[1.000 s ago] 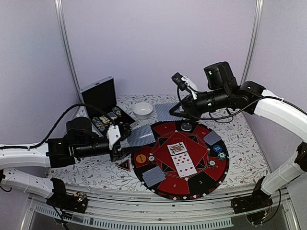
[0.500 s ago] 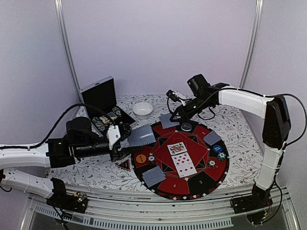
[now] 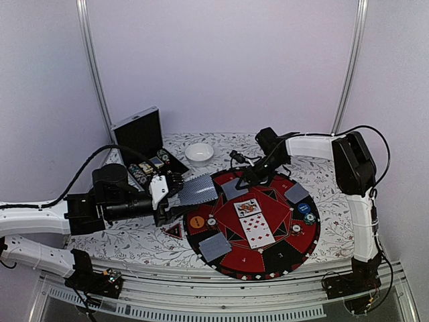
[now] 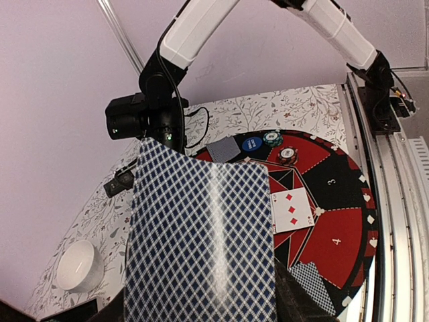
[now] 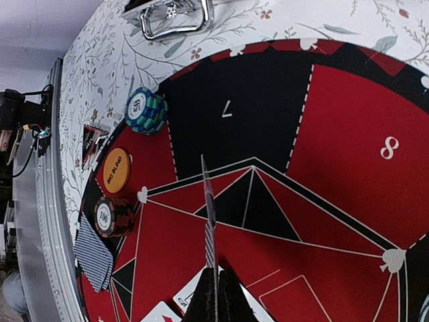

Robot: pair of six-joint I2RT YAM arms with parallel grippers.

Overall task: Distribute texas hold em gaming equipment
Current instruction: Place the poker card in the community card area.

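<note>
My left gripper [image 3: 175,192] is shut on a deck of cards with blue-checked backs [image 3: 198,190], held level beside the mat's left edge. The deck fills the lower middle of the left wrist view [image 4: 201,235] and hides the fingers. My right gripper [image 3: 247,176] is shut on a single card [image 3: 232,188], low over the far-left part of the round felt mat [image 3: 268,268]. In the right wrist view that card [image 5: 209,221] shows edge-on between the closed fingertips [image 5: 204,298]. Two face-up cards [image 3: 252,218] lie in the mat's middle. Face-down cards [image 3: 214,247] [image 3: 296,193], an orange button [image 3: 196,221], a blue button [image 3: 304,208] and chips [image 3: 309,217] lie round them.
The open black case [image 3: 137,134] with chips inside stands at the back left. A white bowl [image 3: 199,153] sits behind the mat. A small red triangular piece [image 3: 174,231] lies left of the mat. Two chip stacks [image 5: 146,111] [image 5: 112,216] stand near the held card.
My right arm has swung down and toward the front of the table, carrying the single card from behind the mat to low over its far-left part. My left gripper and its deck have not moved.
</note>
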